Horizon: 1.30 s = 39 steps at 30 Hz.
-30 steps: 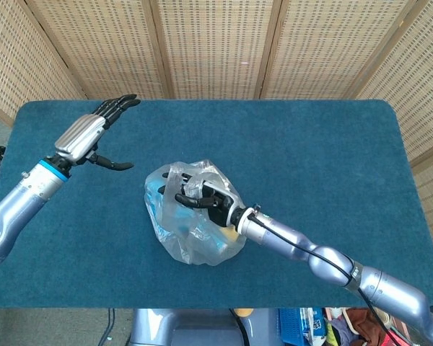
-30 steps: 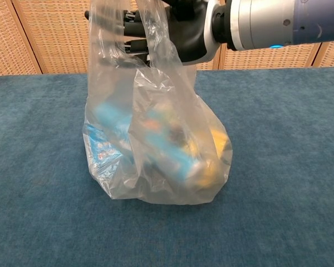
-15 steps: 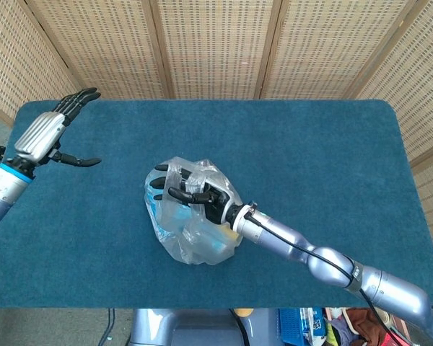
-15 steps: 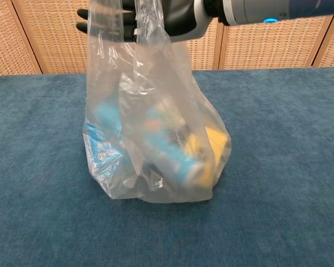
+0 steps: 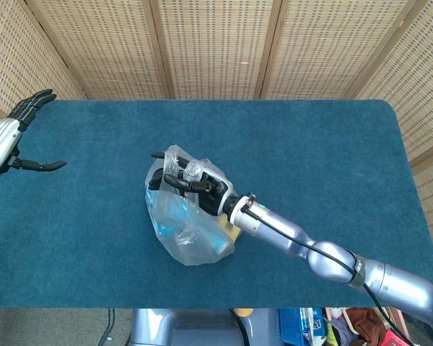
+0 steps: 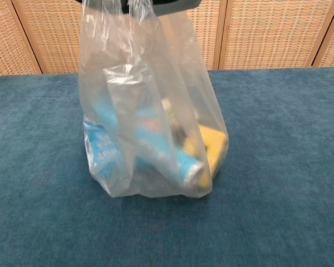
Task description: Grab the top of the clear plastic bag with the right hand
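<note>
- So since the earlier frames the left hand [image 5: 6, 140] has swung way out to the far left edge of the table [image 5: 310, 166], and the bag has been pulled taller, so in the chest view the right hand has slid almost out of the top of the frame.
- The right hand [image 5: 195, 189] is gripping the gathered top of the clear plastic bag [image 6: 150, 111], fingers curled into the bunched plastic in the head view.
- The bag sits a bit left of the table's centre, bottom resting on the blue cloth, top drawn upward.
- Inside you can see a blue tube [image 6: 170, 153] lying tilted with its cap pointing down to the right, a yellow item [image 6: 211, 147] just beside it on the right, and a blue and white packet [image 6: 100, 150] on the left. What they actually are, I can't tell through the plastic.
- The left hand holds nothing, fingers stretched out and thumb sticking off to the side, well apart from the bag.
- Woven screen panels [image 5: 216, 43] stand behind the table.
</note>
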Tool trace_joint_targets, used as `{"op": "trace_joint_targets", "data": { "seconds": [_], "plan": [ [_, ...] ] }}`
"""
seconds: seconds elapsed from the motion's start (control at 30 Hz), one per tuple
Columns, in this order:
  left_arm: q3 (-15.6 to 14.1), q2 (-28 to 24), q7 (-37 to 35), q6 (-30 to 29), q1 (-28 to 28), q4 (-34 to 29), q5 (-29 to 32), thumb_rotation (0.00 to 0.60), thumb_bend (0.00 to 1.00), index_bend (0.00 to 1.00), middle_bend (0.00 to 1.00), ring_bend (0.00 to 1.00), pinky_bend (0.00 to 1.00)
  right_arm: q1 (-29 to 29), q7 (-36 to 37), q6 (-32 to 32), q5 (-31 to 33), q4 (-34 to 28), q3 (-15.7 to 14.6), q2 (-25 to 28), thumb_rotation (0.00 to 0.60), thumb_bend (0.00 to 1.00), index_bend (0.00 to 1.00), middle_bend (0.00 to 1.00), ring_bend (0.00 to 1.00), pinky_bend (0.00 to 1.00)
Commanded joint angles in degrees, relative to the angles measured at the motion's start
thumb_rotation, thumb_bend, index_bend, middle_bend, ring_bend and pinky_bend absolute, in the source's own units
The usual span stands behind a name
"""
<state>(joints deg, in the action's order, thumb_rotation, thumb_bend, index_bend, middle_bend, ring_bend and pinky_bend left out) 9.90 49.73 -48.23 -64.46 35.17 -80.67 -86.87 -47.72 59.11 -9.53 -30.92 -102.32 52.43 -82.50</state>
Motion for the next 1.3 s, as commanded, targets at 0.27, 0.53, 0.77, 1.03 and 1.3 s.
{"op": "trace_joint_targets", "data": {
  "seconds": [0.27, 0.53, 0.77, 1.03, 1.3],
  "plan": [
    [-2.0, -0.5, 4.5, -10.2, -9.7, -2.3, 2.8, 0.600, 0.01, 0.00, 0.00, 0.00, 0.00, -1.5, -0.5, -4.2, 2.5, -2.6, 0.3, 3.5, 0.600, 0.37, 0.38, 0.59, 0.50, 0.44],
    [-3.8, 1.8, 9.4, -16.7, -17.0, -3.7, 5.7, 0.600, 0.02, 0.00, 0.00, 0.00, 0.00, -3.8, -1.0, -7.5, 4.7, -4.0, 0.6, 6.2, 0.600, 0.49, 0.57, 0.73, 0.64, 0.70],
    [-5.1, 4.9, 9.5, -20.2, -21.8, -3.5, 6.9, 0.600, 0.04, 0.00, 0.00, 0.00, 0.00, -8.2, -2.7, -8.4, 7.9, -3.2, -1.1, 10.2, 0.600, 1.00, 0.63, 0.80, 0.72, 0.83],
    [-6.1, 8.9, 8.7, -21.3, -24.0, -0.4, 5.6, 0.600, 0.04, 0.00, 0.00, 0.00, 0.00, -13.7, -4.0, -6.4, 11.8, -0.9, -3.2, 15.3, 0.600, 1.00, 0.62, 0.80, 0.72, 0.83],
    [-6.2, 11.7, 12.7, -21.7, -23.8, 1.8, 3.3, 0.600, 0.05, 0.00, 0.00, 0.00, 0.00, -18.7, -5.4, -6.2, 14.8, 0.9, -4.5, 20.5, 0.600, 1.00, 0.62, 0.80, 0.72, 0.83]
  ]
}}
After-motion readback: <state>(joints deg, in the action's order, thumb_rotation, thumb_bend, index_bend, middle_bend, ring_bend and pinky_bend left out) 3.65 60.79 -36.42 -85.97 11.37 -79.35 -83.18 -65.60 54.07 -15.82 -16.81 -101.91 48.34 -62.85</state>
